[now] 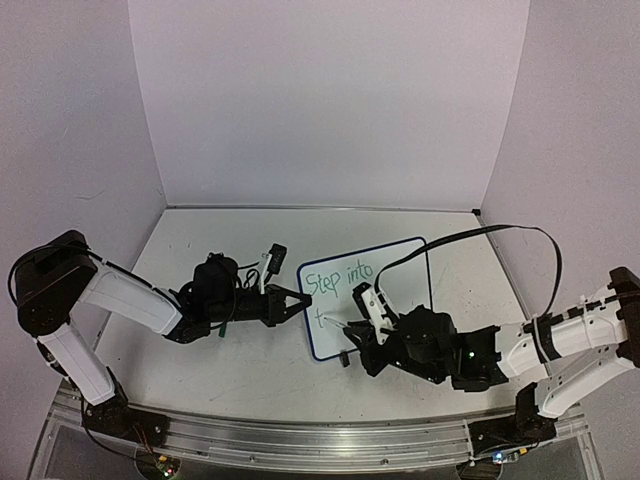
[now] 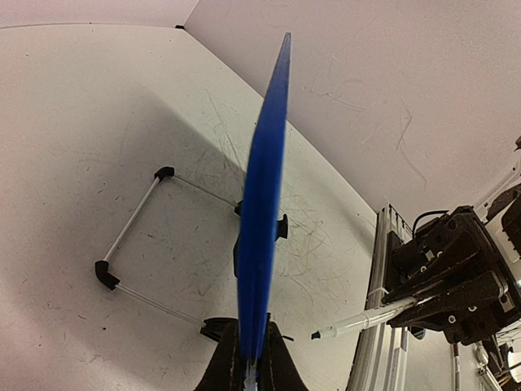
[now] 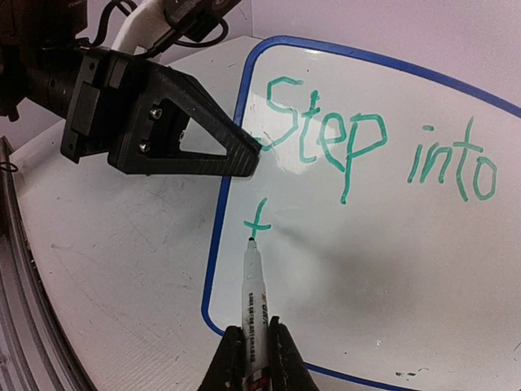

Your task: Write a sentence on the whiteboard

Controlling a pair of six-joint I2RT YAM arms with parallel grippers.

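Two grippers engaged | left gripper [image 1: 298,302] clamped on whiteboard [image 1: 400,300] left rim, at table [image 1: 200,250] centre | right gripper [image 3: 252,357] clamped on marker [image 3: 254,293], long axis aimed boardward, tip at "t" under sentence [image 3: 366,147] "Step into"

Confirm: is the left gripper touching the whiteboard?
Touching. The left wrist view shows the whiteboard edge-on, its blue rim pinched between the fingers of the left gripper with no gap. The right wrist view agrees.

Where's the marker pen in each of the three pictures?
Top external: marker just below centre, tip at the whiteboard's lower left.
Left wrist: marker lower right, pointing left.
Right wrist: marker bottom centre, in the right gripper.
Shared landmark: the whiteboard's blue rim.
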